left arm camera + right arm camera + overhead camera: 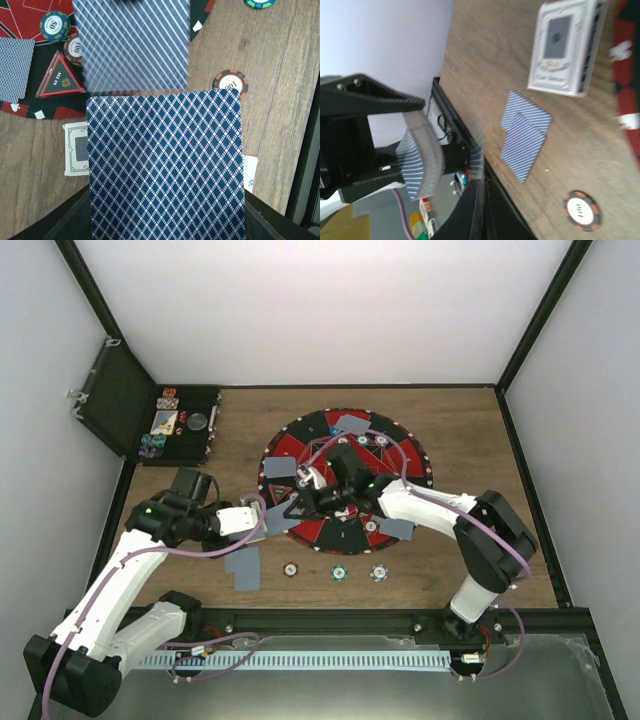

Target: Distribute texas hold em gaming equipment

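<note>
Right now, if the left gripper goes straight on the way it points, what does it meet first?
Probably the blurred card just ahead of the deck that the left gripper holds, with the right gripper close behind; depth is unclear.

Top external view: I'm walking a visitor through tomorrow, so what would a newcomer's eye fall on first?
The round red-and-black mat mid-table, ringed with cards, draws the eye first. The left gripper and right gripper meet at its left edge, the left clamped on a deck of blue-backed cards. An open black case of chips sits far left.
</note>
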Robot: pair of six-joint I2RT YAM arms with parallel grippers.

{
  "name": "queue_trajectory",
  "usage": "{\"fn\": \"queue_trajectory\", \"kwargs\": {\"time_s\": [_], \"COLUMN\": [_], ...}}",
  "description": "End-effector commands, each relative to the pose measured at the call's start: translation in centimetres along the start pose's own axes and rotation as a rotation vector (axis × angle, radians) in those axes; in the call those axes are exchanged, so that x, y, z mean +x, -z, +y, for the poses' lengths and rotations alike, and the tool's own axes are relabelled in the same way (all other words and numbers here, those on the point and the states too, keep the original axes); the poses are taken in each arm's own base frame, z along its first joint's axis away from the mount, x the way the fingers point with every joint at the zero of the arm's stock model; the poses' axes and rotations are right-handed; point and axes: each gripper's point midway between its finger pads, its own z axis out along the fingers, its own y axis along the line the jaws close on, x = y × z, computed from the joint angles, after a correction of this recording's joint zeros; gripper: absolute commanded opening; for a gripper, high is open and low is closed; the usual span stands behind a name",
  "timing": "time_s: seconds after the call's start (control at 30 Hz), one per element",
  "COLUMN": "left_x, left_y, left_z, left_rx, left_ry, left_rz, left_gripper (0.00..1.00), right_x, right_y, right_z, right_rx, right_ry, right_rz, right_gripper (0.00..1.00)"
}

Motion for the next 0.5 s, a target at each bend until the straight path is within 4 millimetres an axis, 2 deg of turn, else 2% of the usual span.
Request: {"fn": "queue_trajectory", "kwargs": {"time_s": [0.0,0.07,0.3,0.37,0.47], "left_x": [-0.9,-1.0,-1.0,-0.9,-0.8], "left_y": [0.7,0.7,0.7,0.6,0.7], "left_z": [0.5,0.4,0.4,0.3,0.3], "left_rx": [-0.031,-0.028,-0.025,-0.023,-0.027], "left_ry": [-0.03,-0.027,-0.019,-0.017,-0.018], "left_rz": [-0.042,-0.044,-0.046,-0.043,-0.039], "left_gripper": [0.04,0.04,0.04,0.04,0.04], "right_x": [-2.7,-4.5,-12.1,-13.9,-15.6], "right_y": [3.8,5.6,10.5,11.6,11.4], "right_z": [-0.9,-2.6,-8.1,-9.0,-9.3], "right_rx": [0.106,0.232,0.878,1.107,1.399], "right_ry": [0.048,0.066,0.332,0.473,0.78], "right_rz": [-0.101,-0.161,-0.362,-0.412,-0.428], "right_gripper": [0.01,0.01,0.01,0.01,0.01]}}
